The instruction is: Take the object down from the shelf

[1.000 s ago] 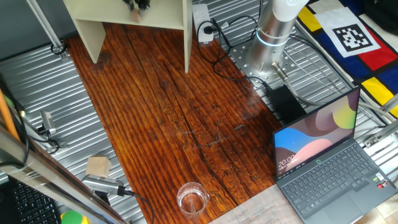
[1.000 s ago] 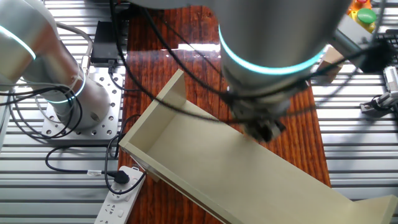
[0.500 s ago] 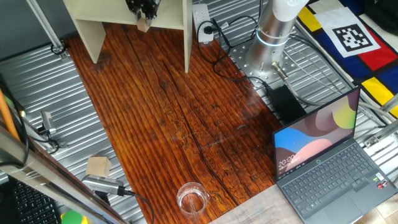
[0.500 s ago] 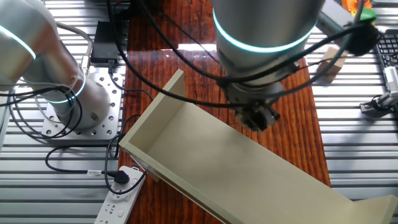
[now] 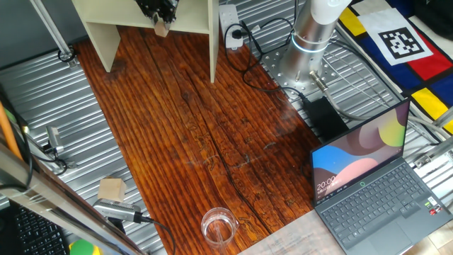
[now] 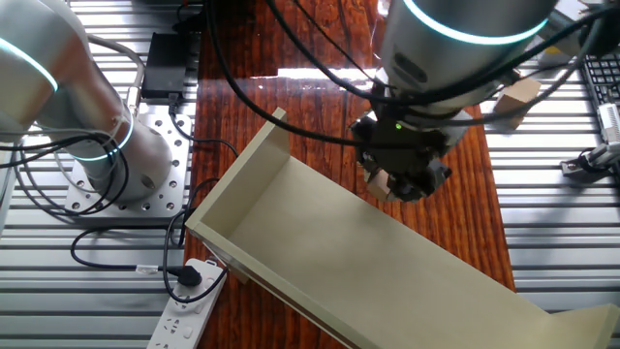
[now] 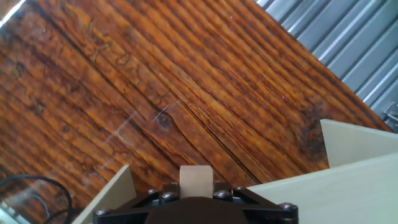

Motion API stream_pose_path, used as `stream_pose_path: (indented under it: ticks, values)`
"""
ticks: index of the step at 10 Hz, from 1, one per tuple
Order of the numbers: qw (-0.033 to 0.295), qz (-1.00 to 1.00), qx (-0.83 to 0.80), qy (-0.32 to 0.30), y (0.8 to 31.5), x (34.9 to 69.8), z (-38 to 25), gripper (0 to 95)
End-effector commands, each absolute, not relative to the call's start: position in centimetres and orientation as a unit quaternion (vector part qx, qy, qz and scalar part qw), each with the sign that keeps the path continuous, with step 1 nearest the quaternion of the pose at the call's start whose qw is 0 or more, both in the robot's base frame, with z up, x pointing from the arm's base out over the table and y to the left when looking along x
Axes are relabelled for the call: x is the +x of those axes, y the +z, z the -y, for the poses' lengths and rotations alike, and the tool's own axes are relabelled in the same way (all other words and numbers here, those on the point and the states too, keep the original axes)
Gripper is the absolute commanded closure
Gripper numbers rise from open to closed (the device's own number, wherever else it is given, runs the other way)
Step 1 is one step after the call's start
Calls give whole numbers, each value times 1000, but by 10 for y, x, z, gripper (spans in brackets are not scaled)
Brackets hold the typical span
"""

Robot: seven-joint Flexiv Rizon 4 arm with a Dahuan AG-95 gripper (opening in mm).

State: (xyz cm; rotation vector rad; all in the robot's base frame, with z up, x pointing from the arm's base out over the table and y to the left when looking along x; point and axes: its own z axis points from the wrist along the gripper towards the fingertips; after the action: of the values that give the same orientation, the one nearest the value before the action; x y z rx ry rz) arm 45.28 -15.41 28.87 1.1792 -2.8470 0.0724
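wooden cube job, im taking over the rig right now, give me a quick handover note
Gripper: shut on the wooden cube, out in front of the shelf's top board, above the wooden table.
Cube: off the shelf, held in the air, touching nothing else.
Done: cube picked and drawn out past the shelf's front edge.
Left: lower it to the table, open the gripper, back away.
Watch: the shelf's side boards stand close on either side of the gripper.

Lighting bright and even in all views; shadows soft. White glare on the bench [image 6: 291,82] top in the other fixed view, and a faint streak in the hand view. Fixed views sharp at centre; the arm [image 6: 465,39] close to the lens is blurred. The laptop [image 5: 364,166] screen glows without washing out.
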Motion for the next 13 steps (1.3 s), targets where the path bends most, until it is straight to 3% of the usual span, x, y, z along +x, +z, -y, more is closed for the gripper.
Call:
stream_pose_path:
  ticks: [1, 5, 7, 10, 13]
  values:
    - [20, 923, 384, 17, 289, 453, 154, 950]
    - [12, 931, 365, 19, 289, 453, 154, 950]
    - [9, 937, 349, 21, 276, 457, 123, 950]
    - [1, 945, 325, 20, 229, 455, 66, 950]
    - [-7, 948, 318, -10, 179, 455, 54, 950]
